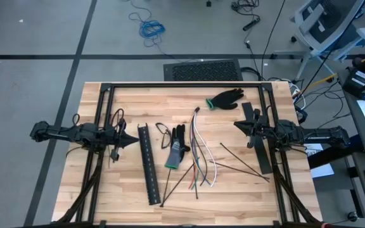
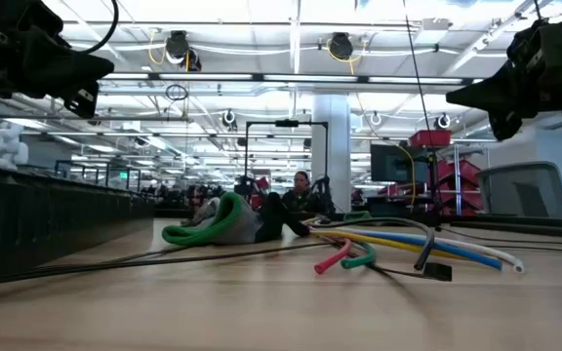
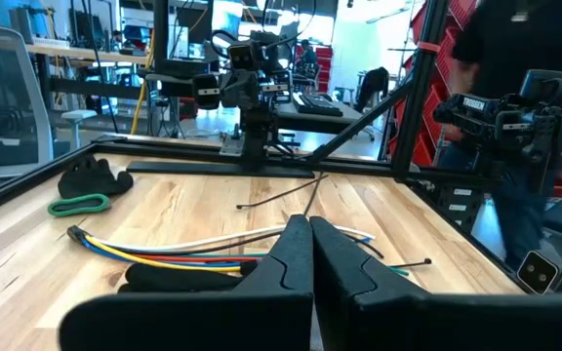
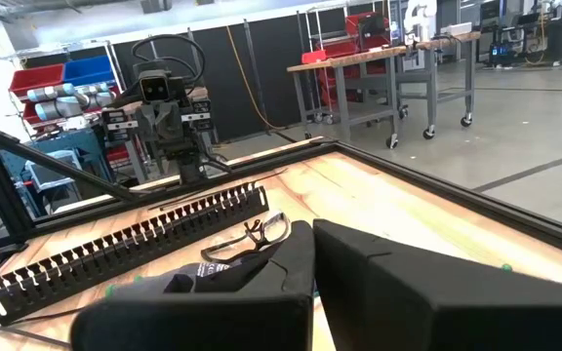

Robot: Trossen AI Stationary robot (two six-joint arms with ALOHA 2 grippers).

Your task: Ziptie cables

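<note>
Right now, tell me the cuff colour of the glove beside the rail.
Green, clearest in the high view on the glove.

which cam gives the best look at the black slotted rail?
High view: the rail shows whole from above, lying lengthwise on the table left of the gloves and wires. Right wrist view shows it at an angle, slots clear, both ends in view. In the low view it is only a dark wall at the left edge. Left wrist view misses it.

Bright, even light falls on me from ceiling strips at twelve o'clock in the low view, glaring white there. My table (image 1: 233,183) shows only faint, soft shadows. A person (image 3: 515,88) at three o'clock in my left wrist view is motion-blurred.
</note>
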